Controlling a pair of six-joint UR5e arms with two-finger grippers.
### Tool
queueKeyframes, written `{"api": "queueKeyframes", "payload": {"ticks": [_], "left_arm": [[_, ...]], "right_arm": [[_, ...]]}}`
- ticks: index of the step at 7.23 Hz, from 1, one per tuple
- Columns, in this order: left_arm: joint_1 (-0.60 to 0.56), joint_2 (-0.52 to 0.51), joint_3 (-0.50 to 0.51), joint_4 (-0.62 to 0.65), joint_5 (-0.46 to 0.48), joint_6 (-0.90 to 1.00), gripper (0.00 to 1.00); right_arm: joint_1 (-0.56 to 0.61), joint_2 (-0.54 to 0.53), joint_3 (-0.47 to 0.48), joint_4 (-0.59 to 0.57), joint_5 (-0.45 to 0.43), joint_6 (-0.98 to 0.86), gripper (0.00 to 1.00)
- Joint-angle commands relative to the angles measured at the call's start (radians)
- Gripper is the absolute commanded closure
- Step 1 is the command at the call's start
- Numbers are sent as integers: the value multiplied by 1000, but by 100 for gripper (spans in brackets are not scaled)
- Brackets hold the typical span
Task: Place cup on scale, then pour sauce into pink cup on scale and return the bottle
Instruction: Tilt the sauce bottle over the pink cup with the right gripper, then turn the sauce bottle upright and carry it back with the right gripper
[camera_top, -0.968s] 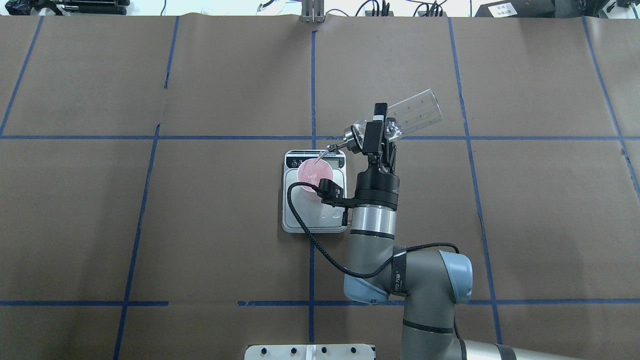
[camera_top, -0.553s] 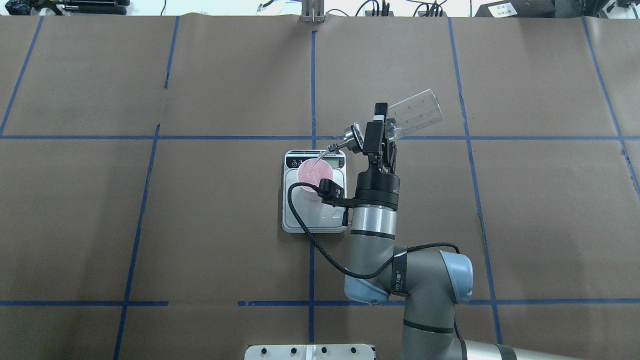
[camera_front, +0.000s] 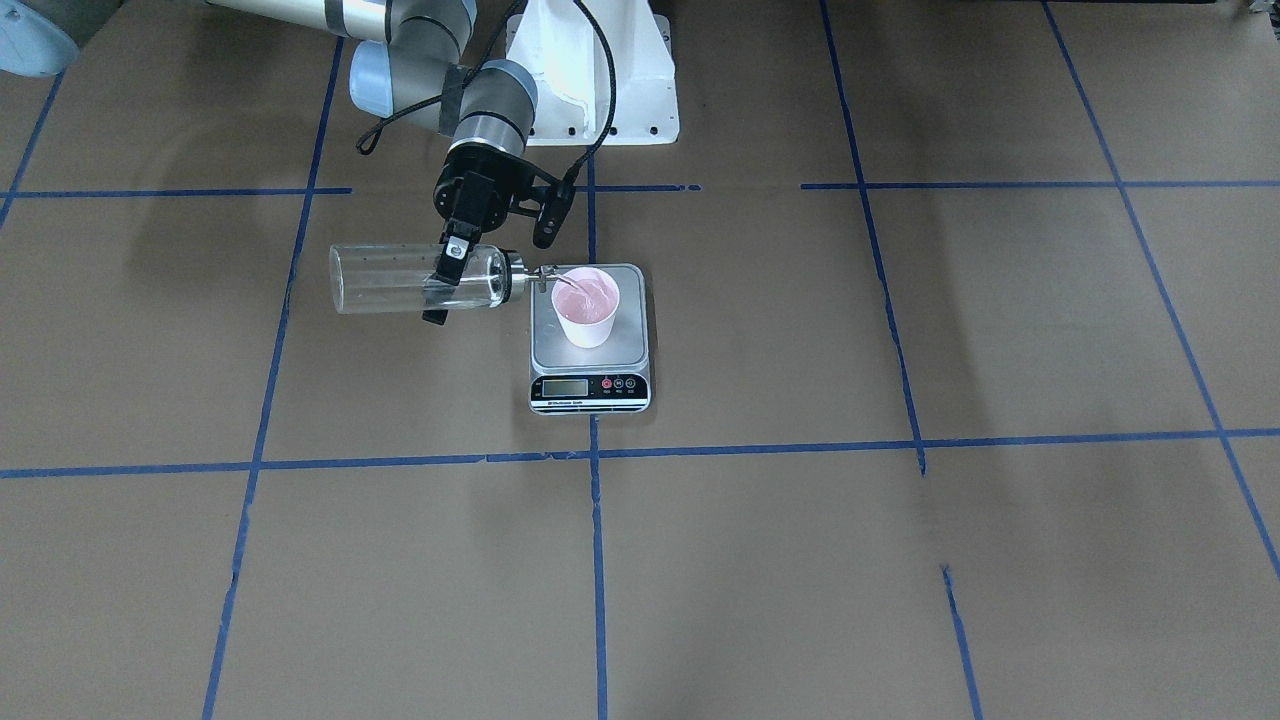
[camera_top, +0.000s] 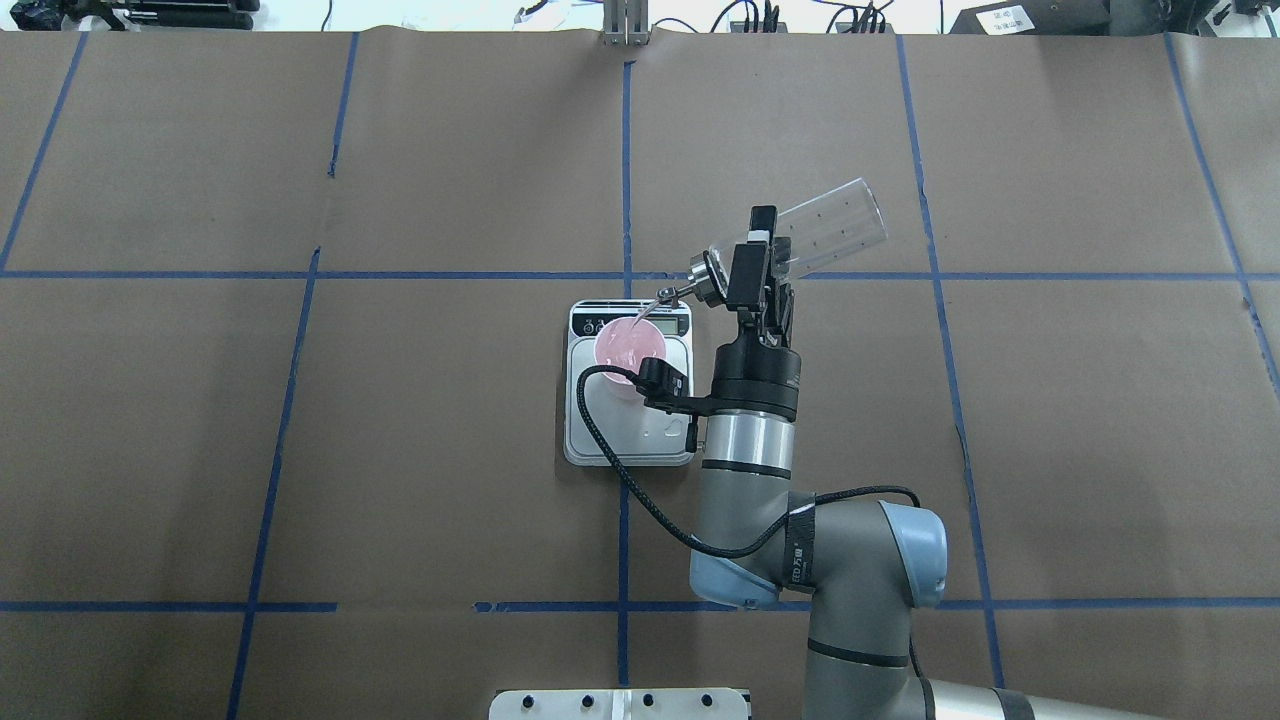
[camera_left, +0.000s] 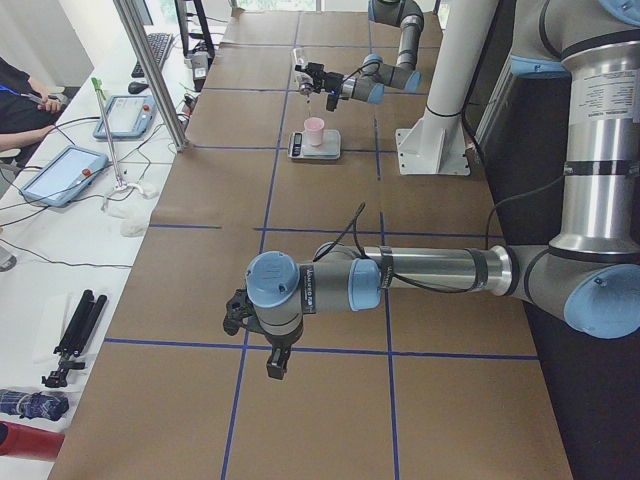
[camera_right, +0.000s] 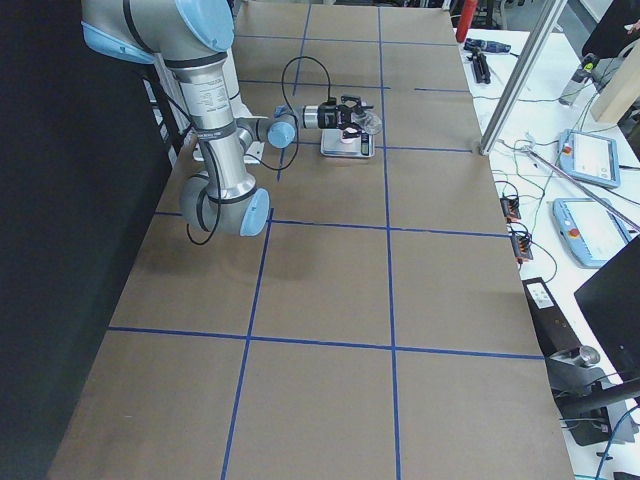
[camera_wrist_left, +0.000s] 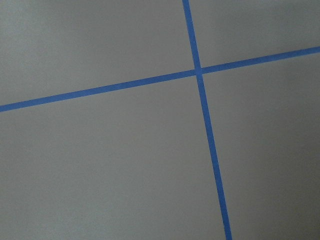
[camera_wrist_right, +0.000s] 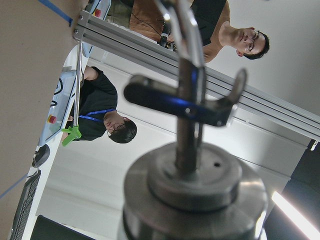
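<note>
Right gripper (camera_top: 758, 262) pinches the tilted bottle (camera_top: 832, 228), spout over the cup (camera_top: 628, 345) so the pour registers on the scale (camera_top: 625, 432); left gripper (camera_left: 273, 362) fingers: cannot tell.

The pink cup (camera_left: 314, 126) is seen standing on the scale (camera_left: 314, 149) near the far end of the tabletop (camera_left: 330, 230), midway between its long edges; the bottle (camera_left: 300, 58) is held tilted above it by the far arm's right gripper (camera_left: 318, 82); the near arm's left gripper (camera_left: 272, 368) is hung pointing down over the near end; whether its fingers are parted cannot be told.
</note>
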Motion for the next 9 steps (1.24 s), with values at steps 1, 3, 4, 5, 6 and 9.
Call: {"api": "queueKeyframes", "payload": {"ticks": [1, 3, 4, 5, 6, 9], "left_arm": [[0, 0, -1, 0, 0, 0, 0], [0, 0, 1, -2, 0, 0, 0], [0, 0, 1, -3, 0, 2, 0], [0, 0, 1, -3, 0, 2, 0], [0, 0, -1, -3, 0, 2, 0], [0, 0, -1, -3, 0, 3, 0]], "right_arm": [[-2, -2, 0, 4, 0, 4, 100], [-3, -6, 3, 16, 3, 12, 100], [-5, -11, 2, 83, 15, 15, 100], [-8, -28, 2, 167, 55, 17, 100], [-9, -51, 3, 262, 89, 17, 100], [-15, -48, 15, 561, 255, 26, 100]]}}
